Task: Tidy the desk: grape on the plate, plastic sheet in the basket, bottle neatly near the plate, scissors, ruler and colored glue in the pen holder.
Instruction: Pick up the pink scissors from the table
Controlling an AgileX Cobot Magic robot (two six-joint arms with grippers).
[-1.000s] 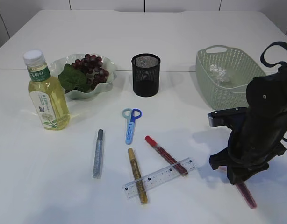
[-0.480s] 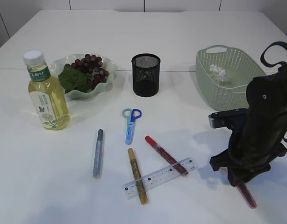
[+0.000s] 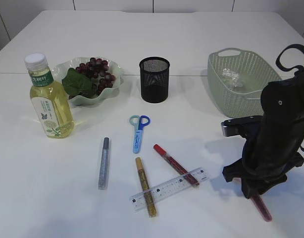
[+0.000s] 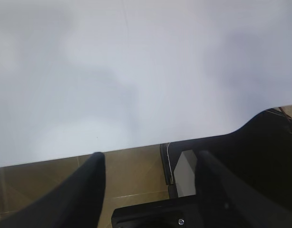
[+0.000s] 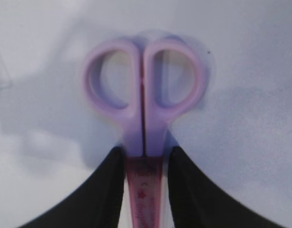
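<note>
The pink scissors [image 5: 145,137] lay flat on the desk [image 3: 201,34] at its right front, blades in a red sheath, handle loops pale lilac and closed together. Over the last second little had shifted: the right gripper [image 5: 145,190] had eased slightly wider, then steadied, its two black fingers [image 5: 105,190] flanking the sheath just below the loops. Whether they pressed it or only straddled it could not be told; the scissors were not yet lifted. The pen holder [image 3: 154,79] stood well apart. The left gripper [image 4: 148,190] hung open, empty, off the desk edge.
</note>
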